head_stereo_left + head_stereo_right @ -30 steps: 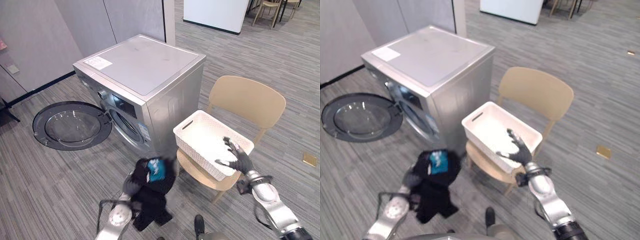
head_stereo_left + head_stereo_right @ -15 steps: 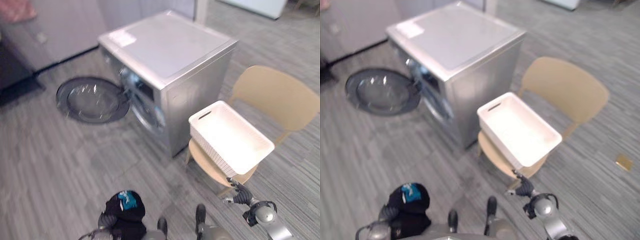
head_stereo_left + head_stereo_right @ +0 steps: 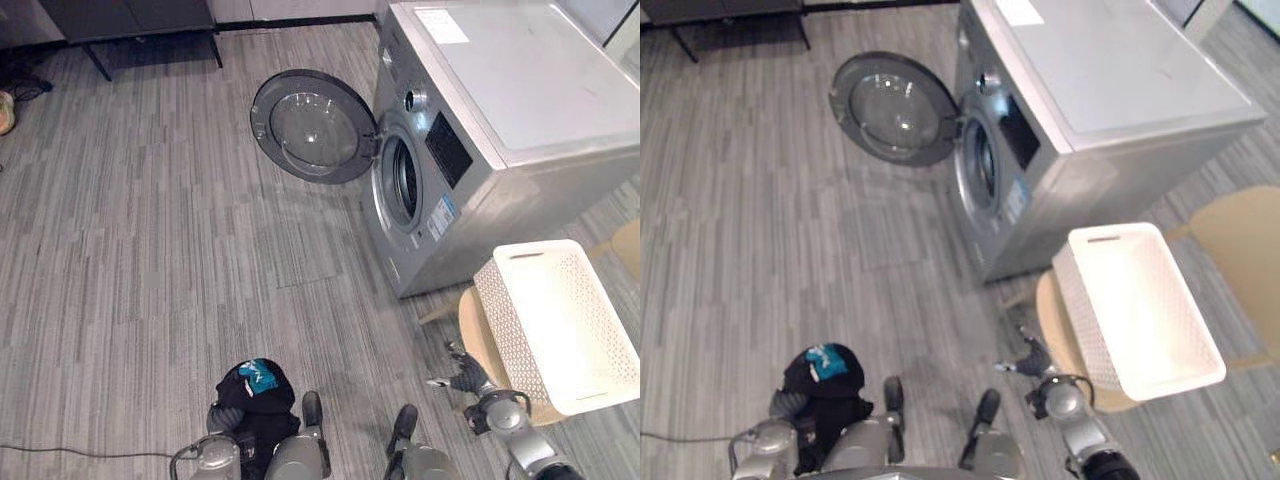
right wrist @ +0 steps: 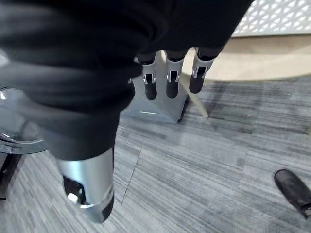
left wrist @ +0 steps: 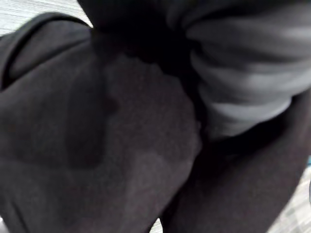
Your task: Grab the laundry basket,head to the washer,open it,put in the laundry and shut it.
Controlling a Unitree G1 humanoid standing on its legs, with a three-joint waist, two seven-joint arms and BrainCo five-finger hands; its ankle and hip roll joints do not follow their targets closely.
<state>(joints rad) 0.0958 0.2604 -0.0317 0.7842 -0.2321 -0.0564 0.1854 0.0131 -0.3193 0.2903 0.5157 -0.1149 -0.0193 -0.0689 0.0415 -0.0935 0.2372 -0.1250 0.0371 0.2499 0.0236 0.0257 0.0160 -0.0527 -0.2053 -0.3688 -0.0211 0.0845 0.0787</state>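
While right hand (image 3: pixel 462 375) is held low beside chair (image 3: pixel 478 340), fingers (image 4: pixel 171 81) are seen straight and relaxed, nothing grasped. Left hand (image 3: pixel 216 418) is kept low at left, mostly buried in dark laundry (image 3: pixel 252 390); in left wrist view fingers (image 5: pixel 238 73) are curled around cloth. Basket (image 3: pixel 560 320) is set on chair, empty, just beside right hand, not touched. Washer (image 3: pixel 480 130) is found behind chair, door (image 3: pixel 312 125) swung wide open, well apart from laundry.
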